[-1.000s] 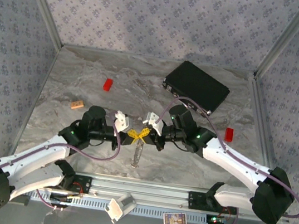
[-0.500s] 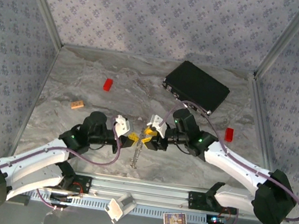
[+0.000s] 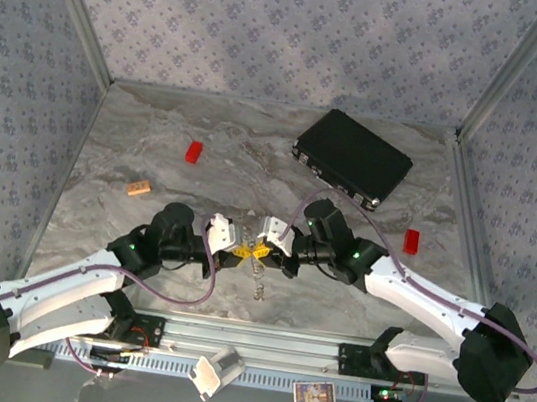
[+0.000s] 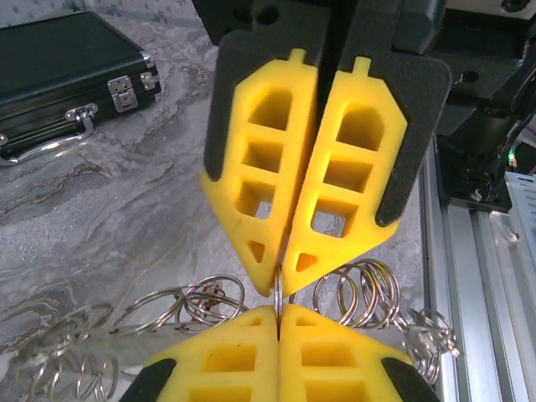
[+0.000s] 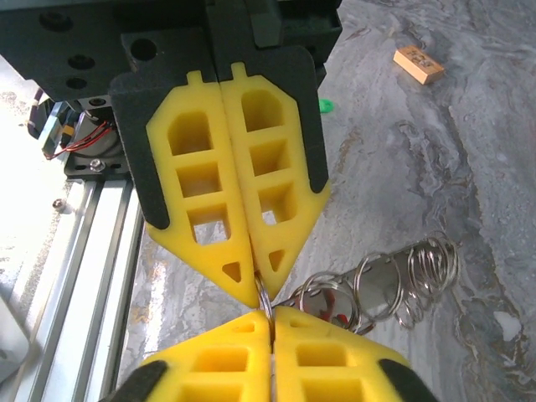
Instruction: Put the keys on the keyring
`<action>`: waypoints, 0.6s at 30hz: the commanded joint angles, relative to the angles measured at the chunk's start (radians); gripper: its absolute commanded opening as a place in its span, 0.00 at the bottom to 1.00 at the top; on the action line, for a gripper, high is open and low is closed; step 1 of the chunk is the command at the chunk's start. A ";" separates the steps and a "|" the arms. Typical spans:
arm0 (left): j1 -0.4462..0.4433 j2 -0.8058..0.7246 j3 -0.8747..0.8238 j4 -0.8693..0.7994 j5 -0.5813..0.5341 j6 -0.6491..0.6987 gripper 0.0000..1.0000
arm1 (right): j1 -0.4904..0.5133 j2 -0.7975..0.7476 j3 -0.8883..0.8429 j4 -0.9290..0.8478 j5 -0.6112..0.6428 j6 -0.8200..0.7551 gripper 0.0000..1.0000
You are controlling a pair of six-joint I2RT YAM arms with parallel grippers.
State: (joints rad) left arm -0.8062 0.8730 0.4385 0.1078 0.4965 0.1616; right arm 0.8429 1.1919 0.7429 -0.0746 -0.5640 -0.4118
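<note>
I have left gripper (image 3: 238, 250) and right gripper (image 3: 263, 252) clamped on keyring (image 5: 385, 280), probably 1 loop; light, floppy, slippery, so pinch loop edges.

Tip to tip, right tool (image 5: 272, 316) and left tool (image 5: 259, 290) both pinching the keyring (image 5: 389, 280) (silvery loops trailing right)

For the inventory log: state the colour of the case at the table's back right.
The case is black with silvery latches, clearest in the left wrist view.
</note>
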 commanded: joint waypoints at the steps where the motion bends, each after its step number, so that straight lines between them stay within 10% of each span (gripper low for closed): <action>1: -0.009 -0.002 0.006 0.041 0.017 0.028 0.00 | 0.002 0.009 0.015 -0.035 -0.023 -0.024 0.01; 18: -0.021 0.068 0.046 0.010 0.014 0.028 0.12 | 0.030 0.043 0.053 -0.014 -0.068 -0.007 0.00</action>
State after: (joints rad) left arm -0.8204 0.9394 0.4465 0.0929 0.4999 0.1757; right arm 0.8528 1.2240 0.7452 -0.1047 -0.5877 -0.4194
